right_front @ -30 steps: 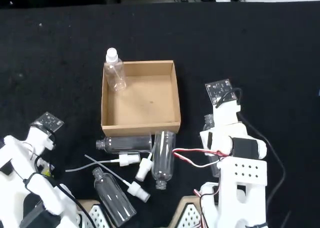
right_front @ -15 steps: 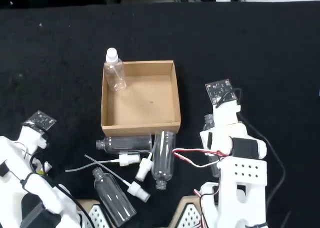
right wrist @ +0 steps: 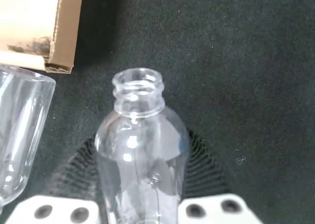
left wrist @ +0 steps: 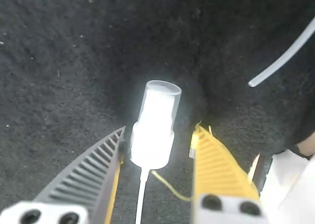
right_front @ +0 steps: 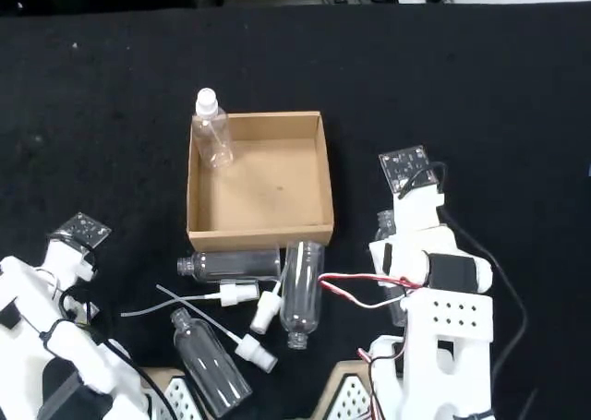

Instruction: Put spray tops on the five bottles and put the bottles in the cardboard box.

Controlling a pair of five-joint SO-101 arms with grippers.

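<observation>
A cardboard box [right_front: 328, 185] stands open mid-table, and a capped bottle [right_front: 211, 130] leans on its far left corner. Three uncapped clear bottles [right_front: 231, 265] [right_front: 303, 289] [right_front: 209, 353] lie in front of the box beside three loose spray tops [right_front: 237, 294] [right_front: 267, 311] [right_front: 252, 350]. My left gripper [left wrist: 157, 135], at the front left of the table [right_front: 78, 246], is part open around a white spray top [left wrist: 153, 123] whose tube runs down between the fingers. Right of the box, my right gripper [right wrist: 142, 145] is shut on an open-necked clear bottle [right wrist: 140, 140] [right_front: 386, 224].
The box corner [right wrist: 49, 32] and a lying bottle [right wrist: 19, 135] are close to my right gripper. The dip tube [left wrist: 285, 56] of one of the spray tops in front of the box lies on the black cloth near my left gripper. Black tabletop [right_front: 480, 97] spreads behind and to the right of the box.
The left arm's wrist slid left, then came back a little to the right and toward the front edge. The right arm and the things on the table have not moved.
</observation>
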